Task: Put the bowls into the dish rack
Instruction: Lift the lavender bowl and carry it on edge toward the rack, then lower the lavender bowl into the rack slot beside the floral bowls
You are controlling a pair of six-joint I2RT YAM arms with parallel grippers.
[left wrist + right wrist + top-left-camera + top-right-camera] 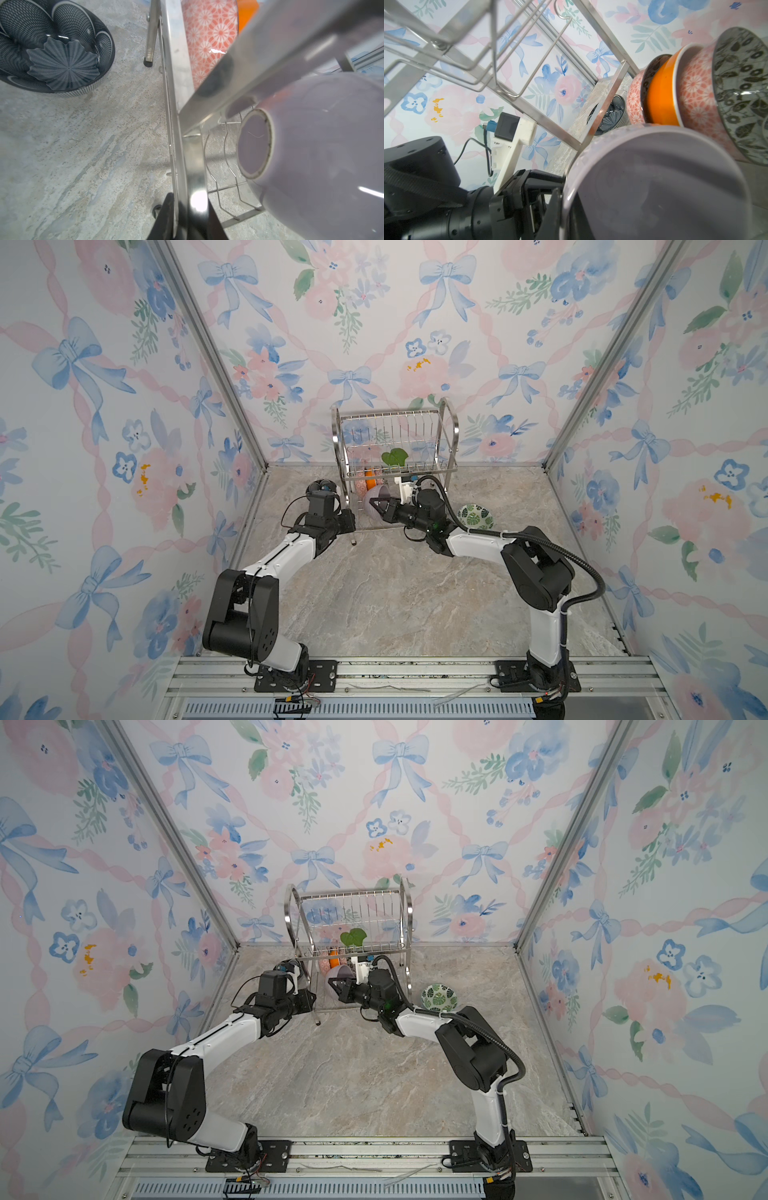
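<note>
Marbled stone-look tabletop [395, 593], bow-and-flower wallpaper [374, 323] all round. The dish rack [395, 435] stands by the back wall. The right gripper [376, 506] is clamped on the lavender bowl [376, 490] by its rim, at the rack's lower shelf. The left gripper [187, 207] straddles the rack's side frame; whether it's actually pinching, can't tell. Only the wrist views show the dark blue bowl [52, 47] on the table beside the rack; the orange bowl [662, 91] is racked between pink bowls [695, 89].

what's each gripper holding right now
left gripper: shut on the dish rack, at its side frame
right gripper: shut on the lavender bowl, at its rim
</note>
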